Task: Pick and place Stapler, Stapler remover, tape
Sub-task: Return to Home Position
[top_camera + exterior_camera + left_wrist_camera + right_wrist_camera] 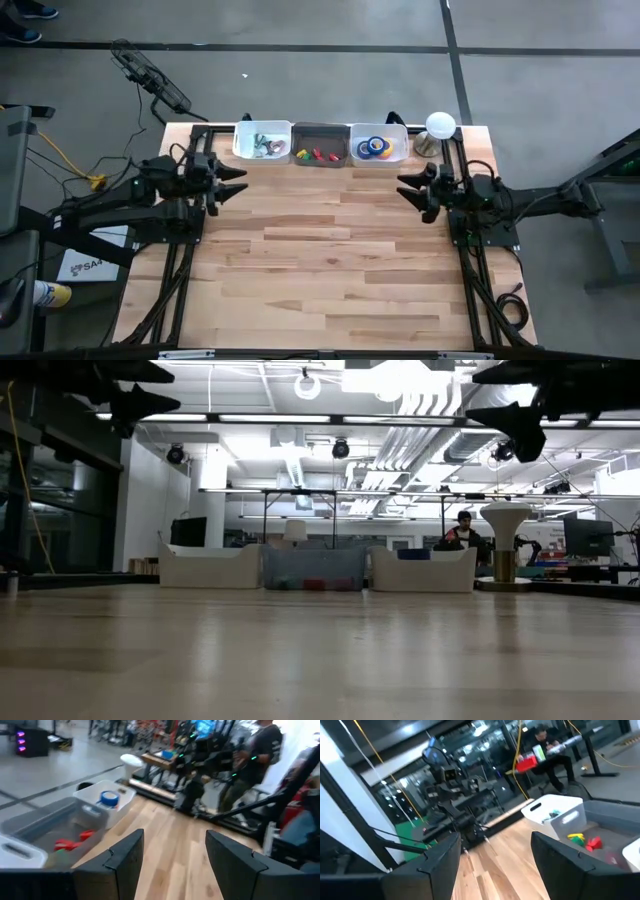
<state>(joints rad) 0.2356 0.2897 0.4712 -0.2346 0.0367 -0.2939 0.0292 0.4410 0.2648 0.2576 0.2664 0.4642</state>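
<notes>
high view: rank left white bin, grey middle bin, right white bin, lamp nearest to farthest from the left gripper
From the left gripper, on the table's left side:
1. left white bin, closest end of the row
2. grey middle bin, centre of row
3. right white bin, beyond it
4. lamp, far right corner

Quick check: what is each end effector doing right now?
Left end effector: open, holding nothing.
Right end effector: open, holding nothing.
</notes>
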